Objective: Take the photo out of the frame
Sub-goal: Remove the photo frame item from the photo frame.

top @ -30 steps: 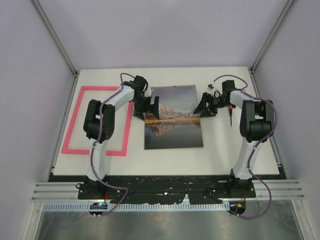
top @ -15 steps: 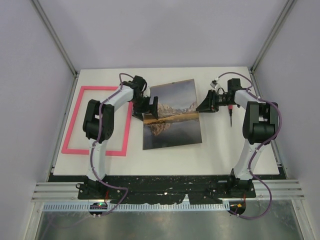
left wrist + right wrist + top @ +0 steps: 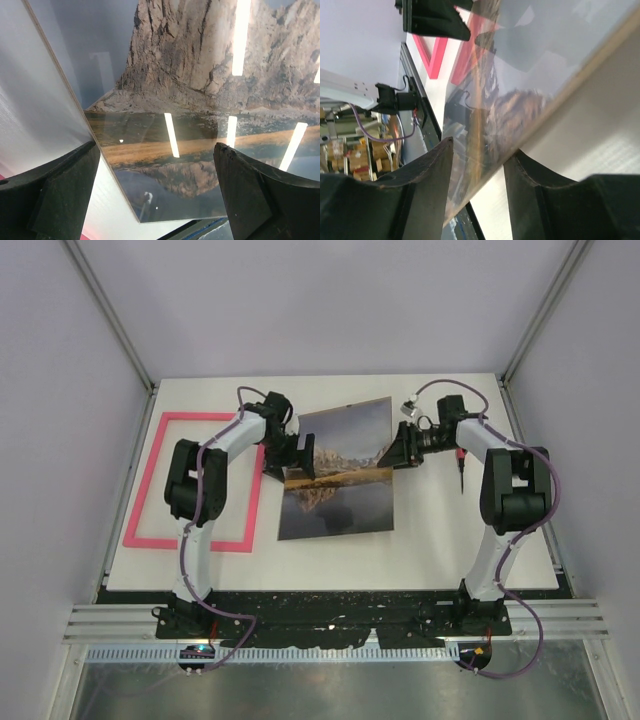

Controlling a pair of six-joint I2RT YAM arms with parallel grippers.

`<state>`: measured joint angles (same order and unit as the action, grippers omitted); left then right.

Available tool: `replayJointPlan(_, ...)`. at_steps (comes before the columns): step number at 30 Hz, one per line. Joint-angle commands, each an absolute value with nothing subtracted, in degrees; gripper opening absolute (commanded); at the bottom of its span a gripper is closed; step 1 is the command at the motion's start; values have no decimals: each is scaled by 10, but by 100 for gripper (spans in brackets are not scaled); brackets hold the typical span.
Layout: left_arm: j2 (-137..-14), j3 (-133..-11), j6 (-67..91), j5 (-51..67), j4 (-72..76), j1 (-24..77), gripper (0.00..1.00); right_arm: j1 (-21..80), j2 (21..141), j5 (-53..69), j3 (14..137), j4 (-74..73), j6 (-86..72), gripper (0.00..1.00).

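The right pincer (image 3: 481,147) has its two fingers part-way apart, one on each side of the right edge of the photo (image 3: 335,495). I can't tell whether they actually bite on it. The print sits mid-table, skewed, the mountain and its lake reflection facing up, and its gloss catches strips of ceiling light.

Across from it, the left pincer (image 3: 300,457) hangs over the photo's left edge with its fingers spread wide, holding nothing.

The frame (image 3: 200,417) lies flat on the left part of the table (image 3: 450,540), near the left wall. The left arm reaches across above its right rail, and only a narrow strip of white separates that rail from the photo.

There is bare white surface in front of the print and out beyond the right arm. Pale walls and metal posts close in the sides and back.
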<state>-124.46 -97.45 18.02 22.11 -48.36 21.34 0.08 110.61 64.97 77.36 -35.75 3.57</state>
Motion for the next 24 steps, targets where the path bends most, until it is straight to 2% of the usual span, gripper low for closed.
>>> replayJointPlan(1, -1261, -952, 186, 283, -441, 234, 100, 76, 1070, 657, 787, -386, 77, 51)
replayJointPlan(5, -1260, -950, 187, 285, -440, 235, 100, 91, 1056, 622, 794, -376, 80, 54)
replayJointPlan(9, -1260, -950, 187, 286, -439, 235, 100, 92, 1056, 620, 812, -374, 56, 53)
replayJointPlan(11, -1260, -950, 187, 287, -439, 235, 100, 91, 1065, 614, 820, -373, 33, 47)
replayJointPlan(16, -1257, -945, 186, 311, -429, 235, 100, 77, 1105, 613, 823, -373, 12, 21)
replayJointPlan(18, -1252, -942, 185, 323, -424, 235, 100, 56, 1117, 618, 821, -374, 10, 14)
replayJointPlan(20, -1245, -938, 183, 333, -415, 235, 100, 32, 1126, 634, 823, -379, 8, 9)
replayJointPlan(24, -1238, -928, 179, 353, -397, 234, 100, -16, 1129, 688, 836, -410, 22, 8)
